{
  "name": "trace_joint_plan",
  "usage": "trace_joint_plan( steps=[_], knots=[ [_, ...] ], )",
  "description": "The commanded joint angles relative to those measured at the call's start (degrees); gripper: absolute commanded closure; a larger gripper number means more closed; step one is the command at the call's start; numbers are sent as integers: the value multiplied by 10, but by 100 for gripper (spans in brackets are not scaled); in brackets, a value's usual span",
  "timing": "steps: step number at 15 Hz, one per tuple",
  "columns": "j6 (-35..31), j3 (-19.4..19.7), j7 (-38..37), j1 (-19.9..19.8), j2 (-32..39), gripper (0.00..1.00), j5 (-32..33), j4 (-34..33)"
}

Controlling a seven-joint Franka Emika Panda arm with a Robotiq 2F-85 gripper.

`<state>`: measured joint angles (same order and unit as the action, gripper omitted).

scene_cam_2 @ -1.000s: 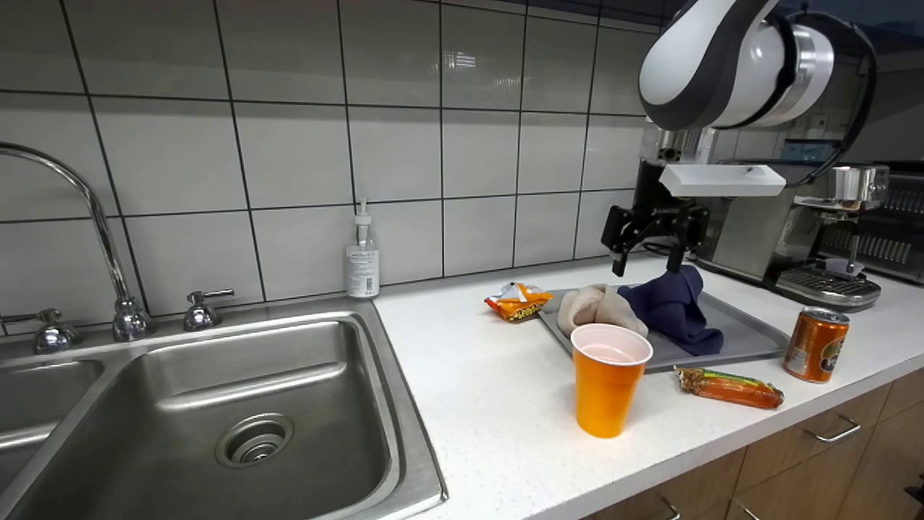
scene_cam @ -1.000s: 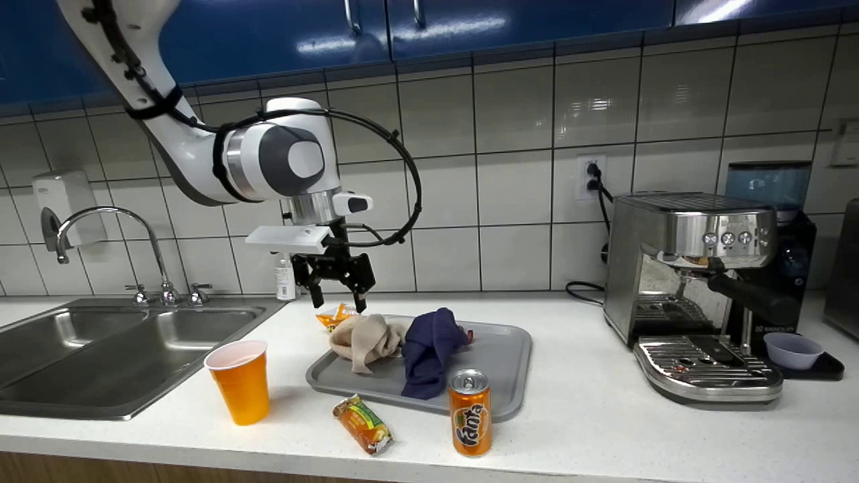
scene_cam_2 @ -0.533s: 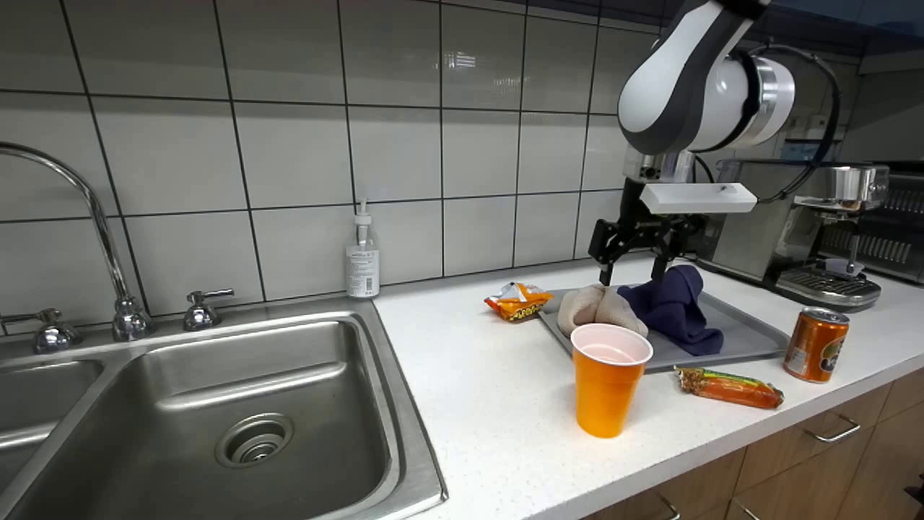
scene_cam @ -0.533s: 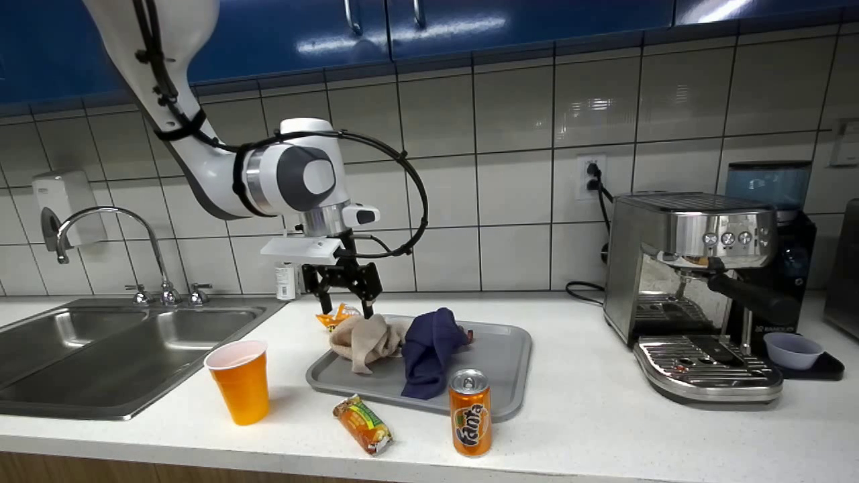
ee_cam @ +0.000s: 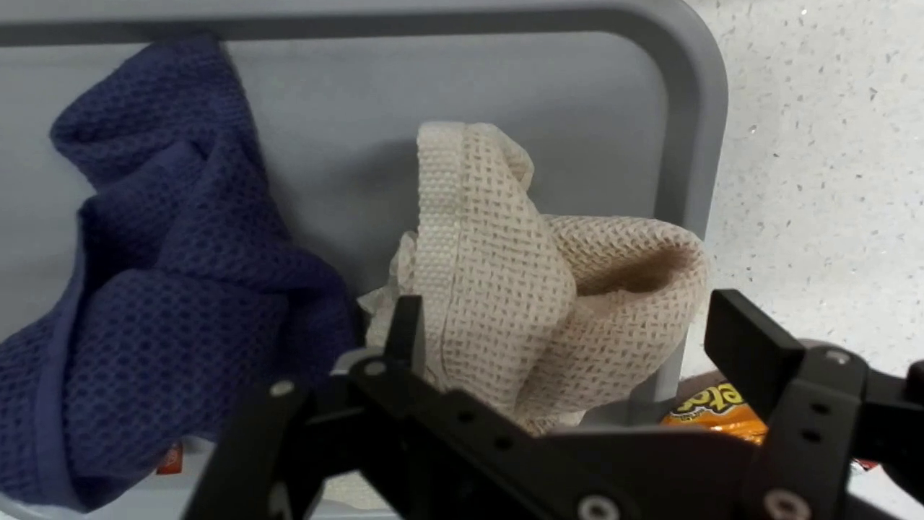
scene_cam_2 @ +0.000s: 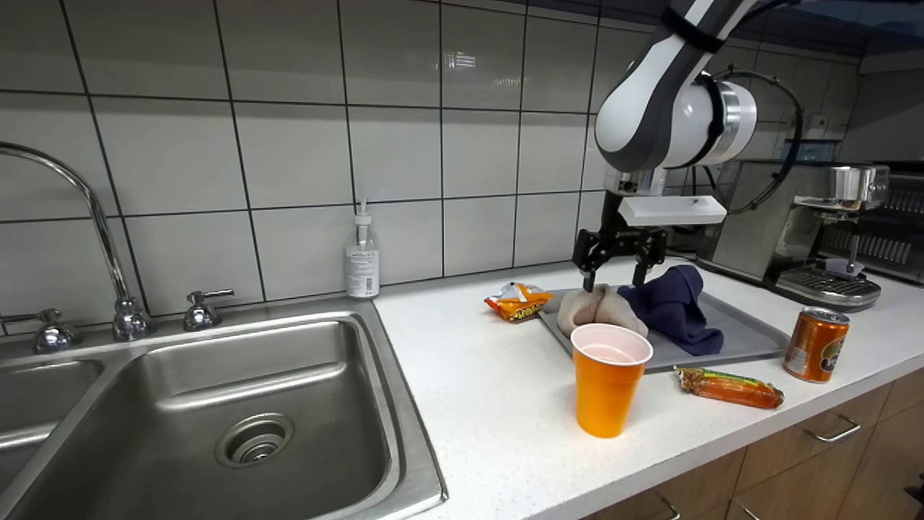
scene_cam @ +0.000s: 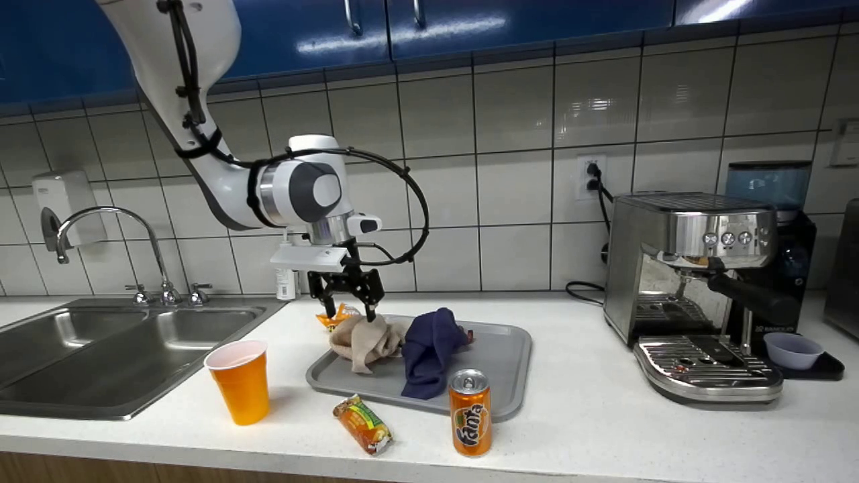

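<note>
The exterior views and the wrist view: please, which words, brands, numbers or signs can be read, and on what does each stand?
"Fanta": on the orange can.
"etos": on the orange snack bag, in the wrist view; its beginning cannot be read.
Too small or blurred to read: lettering on the bottle, wrapped snack, coffee grinder and wall dispenser.

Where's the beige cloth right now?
In the wrist view, the beige cloth lies at the right end of the gray tray, beneath the open gripper, with the blue cloth to its left and the chip bag lower right.
</note>
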<state>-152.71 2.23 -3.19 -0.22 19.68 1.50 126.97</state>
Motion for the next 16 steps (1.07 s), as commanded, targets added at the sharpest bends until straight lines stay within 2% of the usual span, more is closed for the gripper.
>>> trace_joint_plan(
  steps=[1,7,13,14,15,16],
  knots=[
    [6,2,-9,6,35,0,4,-41],
    [10,5,-11,11,74,0,6,-79],
    [14,9,-10,9,81,0,5,-83],
    [15,11,-10,10,80,25,8,-82],
    [16,12,-10,10,79,26,9,-80],
    [16,14,-11,10,78,32,9,-79]
  ],
)
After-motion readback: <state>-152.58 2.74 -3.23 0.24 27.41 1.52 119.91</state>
